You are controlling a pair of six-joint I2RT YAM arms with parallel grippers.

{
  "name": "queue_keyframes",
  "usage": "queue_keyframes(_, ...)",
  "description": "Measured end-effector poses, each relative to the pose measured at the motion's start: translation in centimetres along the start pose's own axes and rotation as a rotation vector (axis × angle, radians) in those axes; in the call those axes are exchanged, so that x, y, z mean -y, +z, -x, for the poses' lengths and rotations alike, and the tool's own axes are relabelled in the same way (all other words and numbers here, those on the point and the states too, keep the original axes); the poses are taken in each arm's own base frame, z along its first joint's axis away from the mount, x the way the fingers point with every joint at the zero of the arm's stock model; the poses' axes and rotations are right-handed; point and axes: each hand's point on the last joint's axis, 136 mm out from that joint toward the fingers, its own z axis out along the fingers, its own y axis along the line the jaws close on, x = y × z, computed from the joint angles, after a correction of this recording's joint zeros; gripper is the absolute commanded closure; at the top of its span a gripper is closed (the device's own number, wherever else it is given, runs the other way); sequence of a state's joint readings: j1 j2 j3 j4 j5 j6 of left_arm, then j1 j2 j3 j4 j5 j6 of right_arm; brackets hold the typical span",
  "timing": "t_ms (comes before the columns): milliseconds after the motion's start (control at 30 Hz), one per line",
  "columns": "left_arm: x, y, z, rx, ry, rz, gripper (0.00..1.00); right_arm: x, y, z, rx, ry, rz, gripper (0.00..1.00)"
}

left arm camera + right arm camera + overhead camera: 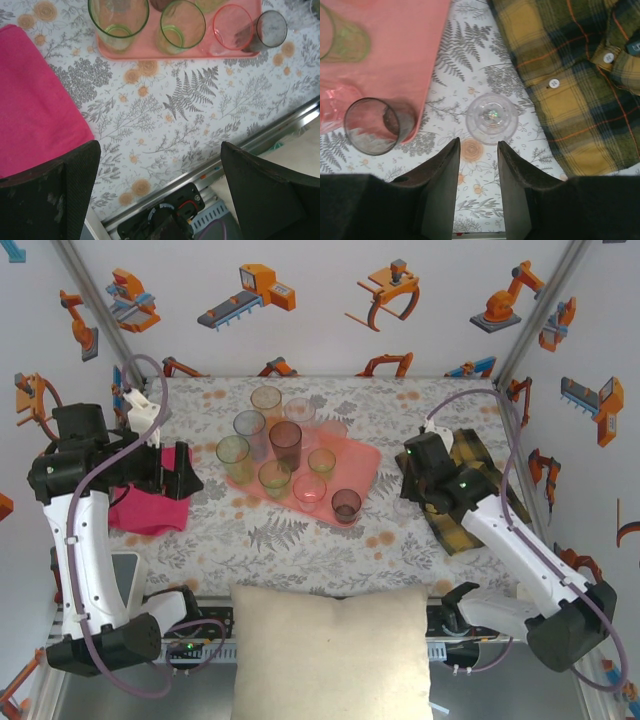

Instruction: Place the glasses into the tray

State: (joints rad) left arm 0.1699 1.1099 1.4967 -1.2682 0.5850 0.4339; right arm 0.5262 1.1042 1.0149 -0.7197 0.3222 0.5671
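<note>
The risk I see sits nearest, with my right gripper point(478, 148). Its fingers are parted with nothing between them, but the gap looks narrower than the clear plastic tumbler point(491, 118) standing upright just beyond the fingertips. If I push forward like this, I judge the tips would tip it over or shove it into the yellow-black plaid cloth point(570, 75) on its right.

That tumbler stands on the floral table point(465, 55), between the cloth and the salmon-pink flat tray point(405, 40), and is not yet in the tray. A smoky grey tumbler point(372, 125) sits at the tray's near right corner, where a wide swing could clip it.

The right arm reaches forward with its wrist pitched down. On the left, the left gripper point(159, 150) hangs spread wide and empty over bare table beside the magenta cloth point(35, 100), pointing toward the tray. Farther off, the other tinted tumblers point(285, 440) crowd the tray.
</note>
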Motion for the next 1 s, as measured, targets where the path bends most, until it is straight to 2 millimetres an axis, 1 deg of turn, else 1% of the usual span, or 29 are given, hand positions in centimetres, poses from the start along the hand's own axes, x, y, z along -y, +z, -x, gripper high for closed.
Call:
queue_keyframes(100,0.7,-0.2,-1.1,-0.041,0.013,-0.004,0.03,1.2,0.7,-0.1,-0.022,0.031,-0.022,0.61)
queue_keyframes(200,1.4,-0.4,-2.2,-0.065,0.022,-0.010,0.03,1.9,1.6,-0.3,-0.054,0.037,-0.037,0.61)
queue_keyframes(300,2.1,-0.6,-2.8,-0.081,0.020,-0.028,0.03,2.6,2.5,-0.9,-0.103,0.035,-0.060,0.60)
queue_keyframes(500,3.0,-0.1,-3.4,-0.107,0.010,-0.079,0.03,3.3,2.7,-1.3,-0.140,0.069,-0.052,0.60)
queue_keyframes(700,3.2,0.7,-3.1,-0.114,-0.013,-0.131,0.03,3.1,2.9,-1.6,-0.165,0.097,-0.031,0.60)
queue_keyframes(900,2.9,1.8,-2.0,-0.099,-0.042,-0.164,0.03,3.3,4.2,-3.0,-0.241,0.092,-0.053,0.60)
queue_keyframes(1000,2.9,2.1,-1.6,-0.092,-0.045,-0.172,0.03,3.5,4.2,-3.3,-0.254,0.091,-0.062,0.60)
